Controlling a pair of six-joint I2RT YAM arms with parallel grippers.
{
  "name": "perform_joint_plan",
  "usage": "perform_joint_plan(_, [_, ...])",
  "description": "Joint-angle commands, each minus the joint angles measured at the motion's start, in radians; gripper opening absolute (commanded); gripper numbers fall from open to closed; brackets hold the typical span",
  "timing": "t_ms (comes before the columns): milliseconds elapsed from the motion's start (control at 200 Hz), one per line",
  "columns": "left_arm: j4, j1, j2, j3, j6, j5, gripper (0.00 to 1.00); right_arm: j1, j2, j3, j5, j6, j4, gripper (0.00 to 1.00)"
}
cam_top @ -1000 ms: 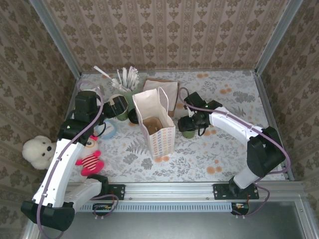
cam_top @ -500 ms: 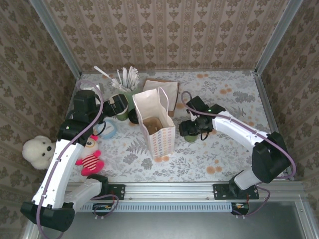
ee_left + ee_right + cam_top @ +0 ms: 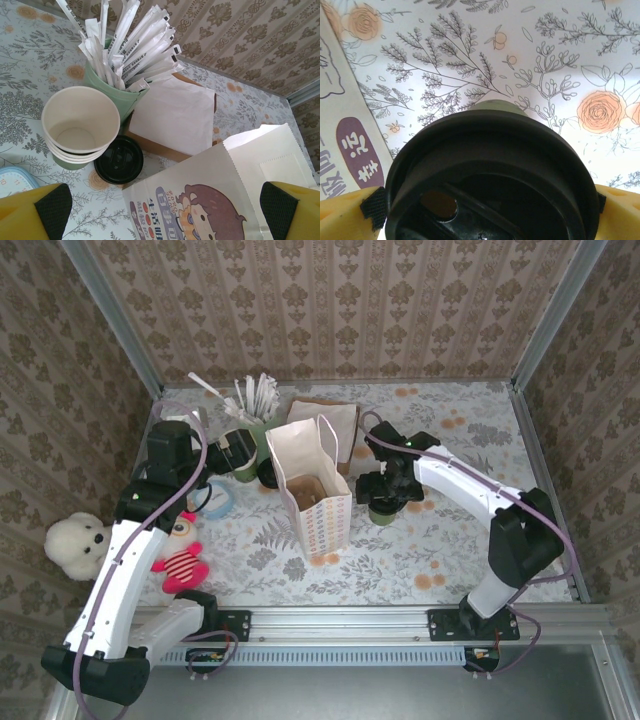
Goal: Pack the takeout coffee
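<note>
The takeout coffee, a dark olive cup with a black lid, stands on the flowered table just right of the upright paper bag. Its green wall shows beneath my right gripper. In the right wrist view the lid sits between the two yellow fingers of the right gripper, which is open, one pad at each side of the rim. My left gripper is open above the bag's left side, with nothing between its fingers. It hangs near the cup stack.
A stack of lidless cups, a loose black lid and a pale green cup of wrapped straws stand left of the bag. A flat brown-and-white bag lies behind. Plush toys lie at the left edge.
My right wrist has shifted slightly over the cup and its jaws have spread wider around the lid. The cup stays on the table. The left arm has not moved.
</note>
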Motion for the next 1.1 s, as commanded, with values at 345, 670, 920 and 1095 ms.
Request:
perform_joint_plan(345, [0.015,0.007,0.011,-0.003,0.039,-0.016,1.00,0.015,0.085,0.093,-0.020,0.044,-0.153,1.00])
perform_joint_plan(670, [0.011,0.008,0.024,-0.003,0.046,-0.017,1.00,0.016,0.112,0.105,0.005,0.028,-0.171,0.99])
perform_joint_plan(920, [0.010,0.008,0.025,-0.011,0.044,-0.017,1.00,0.016,0.107,0.106,0.014,0.022,-0.154,0.96])
perform_joint_plan(1095, [0.006,0.008,0.024,-0.011,0.045,-0.015,1.00,0.018,0.104,0.105,0.017,0.023,-0.144,0.94])
